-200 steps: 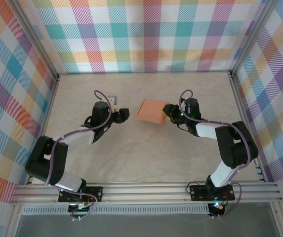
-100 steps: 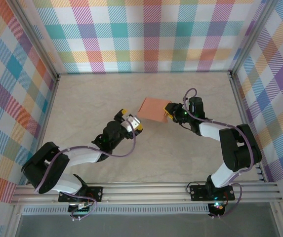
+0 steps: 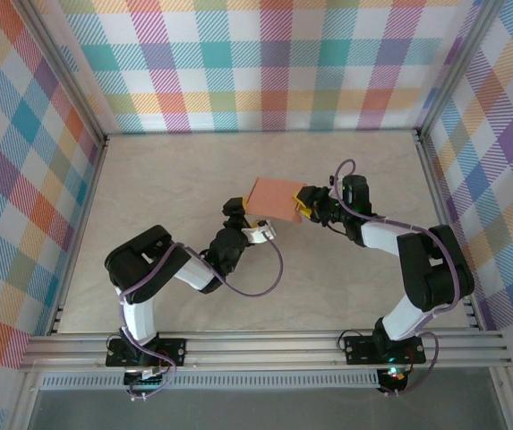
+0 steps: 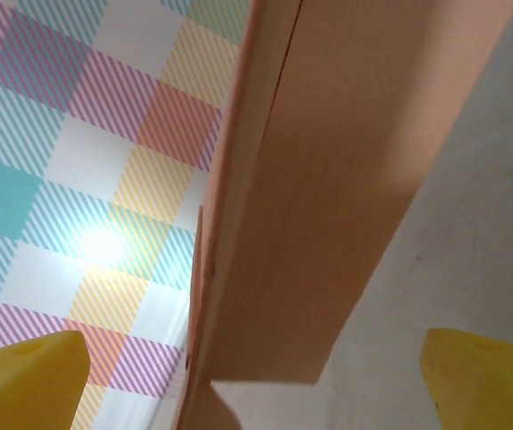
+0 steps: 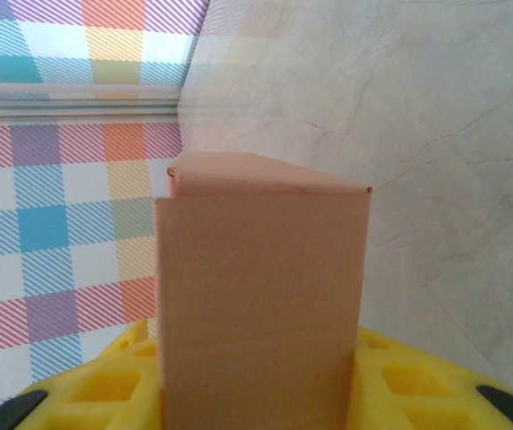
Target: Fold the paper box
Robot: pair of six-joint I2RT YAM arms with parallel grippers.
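The paper box (image 3: 272, 199) is a small salmon-orange card box, held a little above the table's middle. My right gripper (image 3: 303, 206) is shut on its right end. In the right wrist view the paper box (image 5: 260, 296) stands clamped between the yellow fingers (image 5: 104, 385). My left gripper (image 3: 251, 224) sits open at the box's near left edge. In the left wrist view the paper box (image 4: 328, 179) rises between the wide-apart yellow fingertips (image 4: 23, 381), touching neither. My left gripper (image 4: 256, 394) holds nothing.
The beige table (image 3: 166, 170) is walled by plaid panels (image 3: 265, 63) at the back and both sides. An aluminium rail (image 3: 265, 345) runs along the near edge where the arm bases are bolted.
My left arm has swung in from the left to the box's near edge, and its jaws have opened wider. The right gripper keeps its hold; the box has shifted slightly.
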